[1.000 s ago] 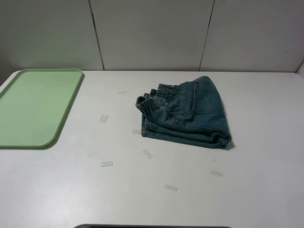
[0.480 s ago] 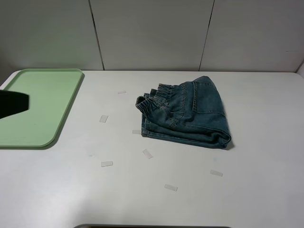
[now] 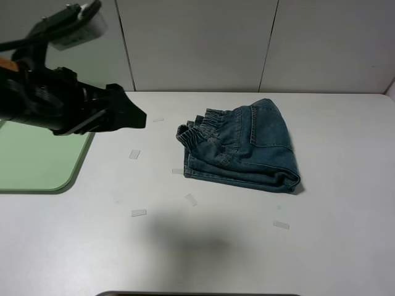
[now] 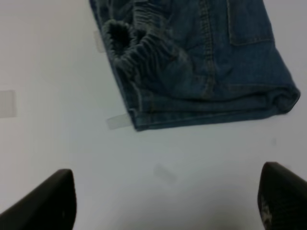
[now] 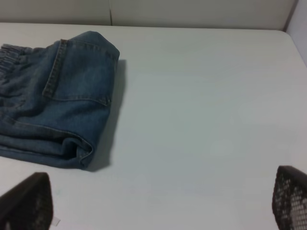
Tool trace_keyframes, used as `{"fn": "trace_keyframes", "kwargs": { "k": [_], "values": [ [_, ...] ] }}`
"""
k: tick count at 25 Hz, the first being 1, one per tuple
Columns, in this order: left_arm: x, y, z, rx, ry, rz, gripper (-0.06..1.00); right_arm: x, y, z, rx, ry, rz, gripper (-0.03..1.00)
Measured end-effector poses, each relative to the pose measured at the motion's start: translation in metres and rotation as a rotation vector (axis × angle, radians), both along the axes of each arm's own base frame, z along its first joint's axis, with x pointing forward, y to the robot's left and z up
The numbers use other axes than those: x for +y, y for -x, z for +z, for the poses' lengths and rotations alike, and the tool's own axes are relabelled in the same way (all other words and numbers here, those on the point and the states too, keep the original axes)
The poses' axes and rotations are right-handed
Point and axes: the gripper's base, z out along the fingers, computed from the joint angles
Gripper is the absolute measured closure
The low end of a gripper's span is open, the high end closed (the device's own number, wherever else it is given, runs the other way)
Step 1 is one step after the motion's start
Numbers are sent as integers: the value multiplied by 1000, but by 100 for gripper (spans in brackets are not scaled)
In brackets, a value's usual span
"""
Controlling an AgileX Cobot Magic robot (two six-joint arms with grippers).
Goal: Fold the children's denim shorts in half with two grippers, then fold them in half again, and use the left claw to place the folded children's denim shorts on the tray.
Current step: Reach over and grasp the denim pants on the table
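A: What takes up most of the view?

B: A plain white table (image 3: pixel 345 246), backed by pale grey wall panels (image 3: pixel 197 43). At its left end lies a pale green rectangular plastic tray (image 3: pixel 31 166) with rounded corners and a low raised rim.

A: And the robot?

B: The high camera shows only one arm. The black jointed left arm (image 3: pixel 55 108), with a white-faced box (image 3: pixel 77 28) on top, reaches in from the left above the tray's right-hand edge. Its tip points toward the clothing.

A: Where is that clothing?

B: The small blue-green children's denim shorts (image 3: pixel 247 148) lie folded on the table, right of centre and well apart from the tray. The gathered elastic waistband (image 3: pixel 200 131) faces the tray side, and a stitched patch pocket (image 3: pixel 271 126) lies on top.

A: How do the fingers stand?

B: The left gripper (image 4: pixel 165 201) hangs over bare table near the shorts. Its two black fingers (image 4: pixel 53 201) are spread wide with nothing between them. The right gripper (image 5: pixel 158 201) gapes wide too, empty, with the shorts off to one side of it.

A: Anything smaller?

B: Small translucent tape strips (image 3: pixel 134 154) are scattered on the table, between tray and shorts and in front of them.
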Motion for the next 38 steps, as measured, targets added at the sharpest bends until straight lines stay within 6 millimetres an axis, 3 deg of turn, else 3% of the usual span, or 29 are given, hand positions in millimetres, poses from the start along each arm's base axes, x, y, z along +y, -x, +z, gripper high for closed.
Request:
{"fn": "trace_keyframes", "kwargs": {
  "k": [7, 13, 19, 27, 38],
  "values": [
    [-15, -42, -21, 74, 40, 31, 19, 0, 0, 0, 0, 0, 0, 27],
    [-19, -69, -55, 209, 91, 20, 19, 0, 0, 0, 0, 0, 0, 27],
    [-17, -89, -86, 317, 149, 18, 19, 0, 0, 0, 0, 0, 0, 27],
    [-3, -115, -109, 355, 150, 84, 19, 0, 0, 0, 0, 0, 0, 27],
    [-23, -148, -148, 427, 192, 105, 19, 0, 0, 0, 0, 0, 0, 27]
  ]
}}
